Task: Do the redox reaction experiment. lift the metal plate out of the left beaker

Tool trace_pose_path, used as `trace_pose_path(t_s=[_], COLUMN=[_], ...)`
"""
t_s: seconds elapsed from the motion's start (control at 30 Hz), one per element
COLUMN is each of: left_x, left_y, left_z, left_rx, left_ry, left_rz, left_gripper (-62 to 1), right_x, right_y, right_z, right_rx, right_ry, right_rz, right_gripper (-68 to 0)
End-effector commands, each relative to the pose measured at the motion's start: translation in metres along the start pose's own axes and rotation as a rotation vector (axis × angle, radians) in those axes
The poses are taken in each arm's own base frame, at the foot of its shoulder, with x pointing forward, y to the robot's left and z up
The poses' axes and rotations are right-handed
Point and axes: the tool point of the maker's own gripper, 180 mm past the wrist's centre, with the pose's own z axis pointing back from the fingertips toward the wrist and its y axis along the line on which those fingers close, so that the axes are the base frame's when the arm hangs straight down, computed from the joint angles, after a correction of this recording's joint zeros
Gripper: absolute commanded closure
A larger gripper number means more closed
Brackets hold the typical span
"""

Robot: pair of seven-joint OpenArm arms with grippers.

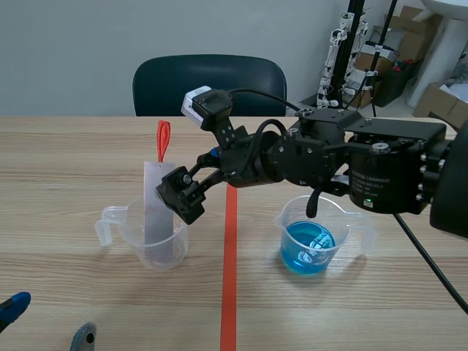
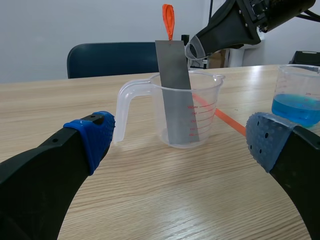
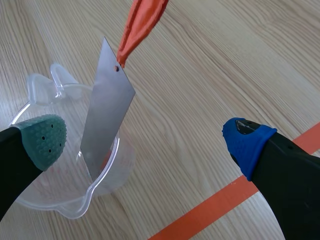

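Two clear beakers stood on the wooden table [image 1: 66, 157], one on each side of an orange tape line [image 1: 229, 278]. At the far left, low near the table's front edge, the left gripper [image 2: 182, 142] rested with its blue-padded fingers wide apart, holding nothing; the left beaker [image 1: 167, 252] sat ahead of it, well apart. That beaker had its handle turned outward to the left, and the metal plate [image 1: 156, 199] stood inside it, lower end on the bottom, leaning on the rim and rising well above it. An orange loop [image 1: 163, 139] hung from a hole at the plate's top. The right arm reached in across the tape line, and the right gripper [image 3: 146, 140] was at the plate's upper half with its fingers spread. The plate lay between them, nearer the green pad [image 3: 47, 137], with no finger pressed on it. Right of the line, the right beaker [image 1: 352, 223] held blue liquid [image 1: 307, 248]. A dark chair [image 1: 208, 80] stood behind the table.
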Motion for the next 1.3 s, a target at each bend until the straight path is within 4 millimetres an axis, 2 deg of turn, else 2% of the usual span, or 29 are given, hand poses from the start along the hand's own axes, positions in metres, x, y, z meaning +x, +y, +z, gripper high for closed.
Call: trace_pose_path(t_s=[0.0, 0.13, 0.43, 1.0, 1.13, 1.27], left_x=[0.006, 0.006, 0.006, 0.007, 0.007, 0.007], left_y=[0.002, 0.002, 0.002, 0.002, 0.002, 0.002], left_z=[-0.003, -0.003, -0.003, -0.003, -0.003, -0.003], left_rx=[0.003, 0.004, 0.003, 0.003, 0.003, 0.003], left_ry=[-0.035, -0.037, -0.036, -0.037, -0.037, -0.037], left_rz=[-0.002, -0.002, -0.001, -0.001, -0.001, -0.001], left_gripper=[-55.1, -55.1, -55.1, -55.1, -55.1, -55.1], right_x=[0.034, 0.042, 0.047, 0.04, 0.038, 0.036], right_y=[0.001, 0.006, 0.016, 0.017, 0.017, 0.019], right_z=[-0.002, -0.005, -0.011, -0.013, -0.013, -0.014], right_rx=[0.01, 0.022, 0.041, 0.04, 0.038, 0.041], right_ry=[-0.068, -0.082, -0.09, -0.051, -0.041, -0.025], right_rz=[0.042, 0.049, 0.048, 0.036, 0.035, 0.036], right_gripper=[-67.9, -67.9, -67.9, -67.8, -54.5, -52.4])
